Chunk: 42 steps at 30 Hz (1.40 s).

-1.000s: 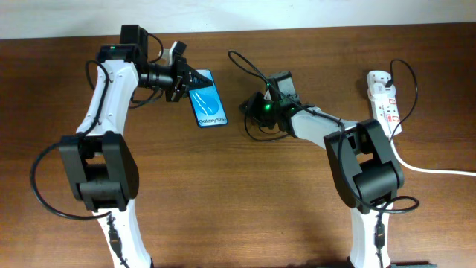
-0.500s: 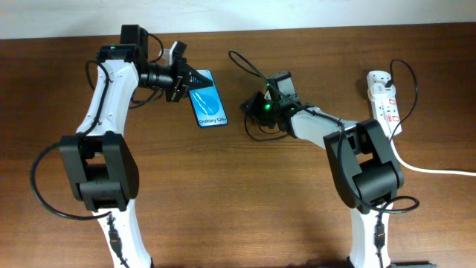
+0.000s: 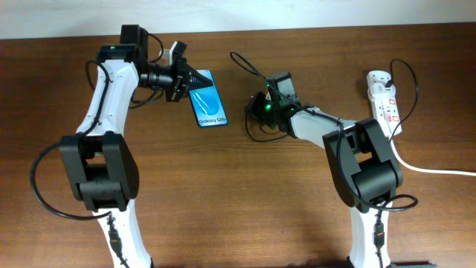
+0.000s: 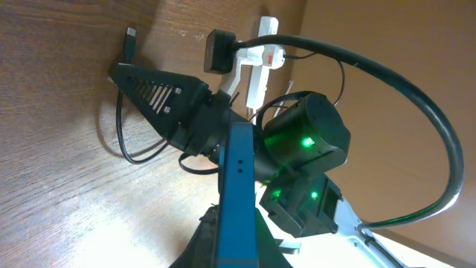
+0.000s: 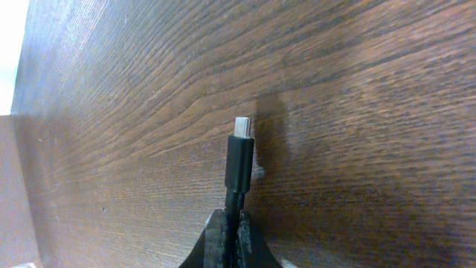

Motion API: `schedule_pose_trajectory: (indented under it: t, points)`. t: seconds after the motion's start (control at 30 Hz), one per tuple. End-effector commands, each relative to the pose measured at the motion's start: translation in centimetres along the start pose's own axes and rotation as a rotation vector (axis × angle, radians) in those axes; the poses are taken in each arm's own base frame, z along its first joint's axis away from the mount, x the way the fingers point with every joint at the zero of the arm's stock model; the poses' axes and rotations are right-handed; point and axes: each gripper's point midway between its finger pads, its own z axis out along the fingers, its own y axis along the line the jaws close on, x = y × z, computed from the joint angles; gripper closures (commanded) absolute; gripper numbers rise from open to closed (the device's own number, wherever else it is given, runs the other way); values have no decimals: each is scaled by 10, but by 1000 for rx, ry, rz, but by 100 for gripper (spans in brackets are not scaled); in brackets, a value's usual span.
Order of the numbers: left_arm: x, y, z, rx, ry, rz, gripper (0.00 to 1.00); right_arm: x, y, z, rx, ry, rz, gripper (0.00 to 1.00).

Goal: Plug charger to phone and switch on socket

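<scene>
Between phone (image 3: 208, 101) and charger (image 5: 239, 155) tip lies open table (image 3: 238, 186).

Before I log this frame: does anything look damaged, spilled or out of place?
Nothing stands out. The left gripper holds the phone, the right gripper holds the charger straight; the socket lies flat.

One phone (image 3: 207, 100). One charger (image 5: 238, 167), single plug tip. One socket (image 3: 384, 100), one thick white lead (image 3: 431, 170). Two grippers: left gripper (image 3: 199, 79), right gripper (image 5: 232, 232). One table (image 3: 238, 201).
</scene>
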Motion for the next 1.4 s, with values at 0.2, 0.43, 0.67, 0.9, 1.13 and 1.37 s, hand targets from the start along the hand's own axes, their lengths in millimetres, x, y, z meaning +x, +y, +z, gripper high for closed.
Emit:
schedule_pose_trajectory:
  t: [0.2,0.43,0.67,0.9,1.13,1.37]
  points:
    - [0,-10,-1,44,10,8,100,-15,41,-49,-314,127,-271,96]
    - [2,-14,-1,70,18,9,100,-33,81,-146,-489,100,-474,96]
    - [9,-37,-5,212,52,92,100,-6,120,-243,-495,52,-629,96]
    - [18,-62,-9,361,82,186,100,41,123,-306,-465,113,-586,96]
    - [27,-80,-9,456,117,205,100,83,126,-365,-459,97,-605,96]
    - [36,-86,4,450,168,136,100,111,118,-353,-454,201,-550,96]
